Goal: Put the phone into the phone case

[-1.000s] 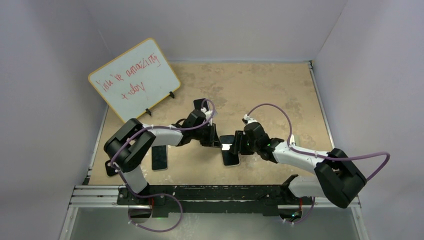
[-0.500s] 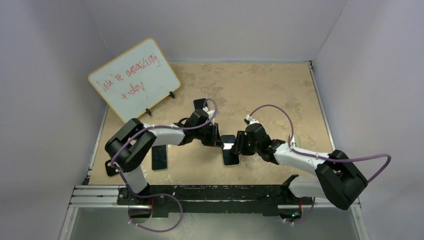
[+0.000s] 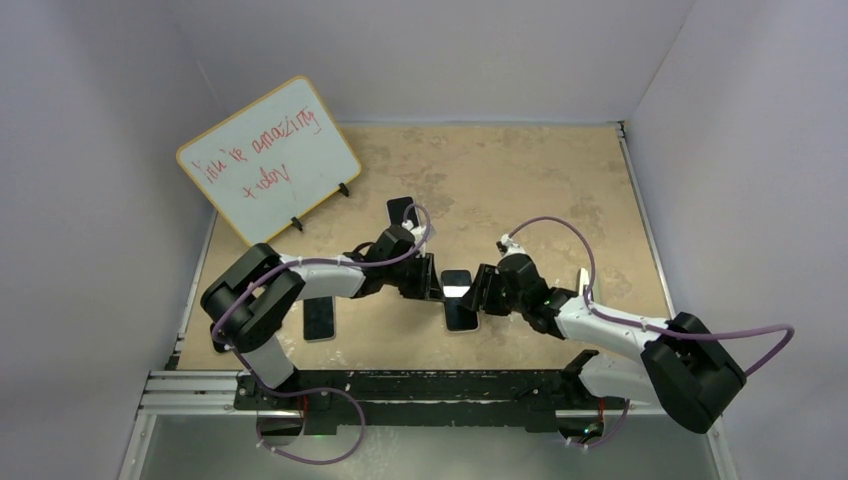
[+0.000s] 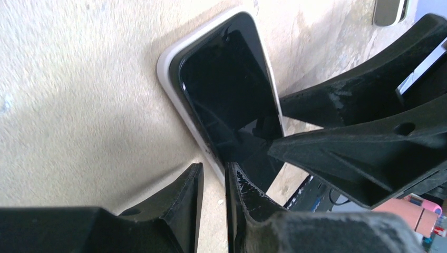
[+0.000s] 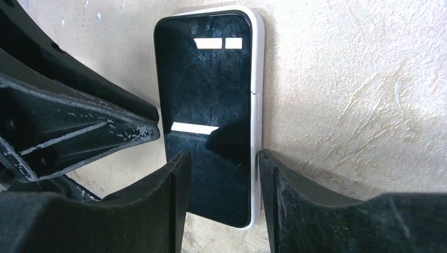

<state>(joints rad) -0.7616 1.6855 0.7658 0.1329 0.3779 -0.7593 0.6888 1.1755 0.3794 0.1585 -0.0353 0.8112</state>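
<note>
**Phone [image 5: 208, 105] between both grippers**

Our right gripper [image 5: 221, 161] stands half spread, one finger over the dark screen and the other just outside the white phone case [image 5: 256, 79]. Opposite it, our left gripper [image 4: 213, 169] shows only a thin slit at the case's rim, and we cannot tell whether it pinches that rim. Fingers hide part of the phone's near end, so its seating there is unclear. Well behind the left gripper lies a second phone [image 3: 320, 318], partly under that arm.
</note>
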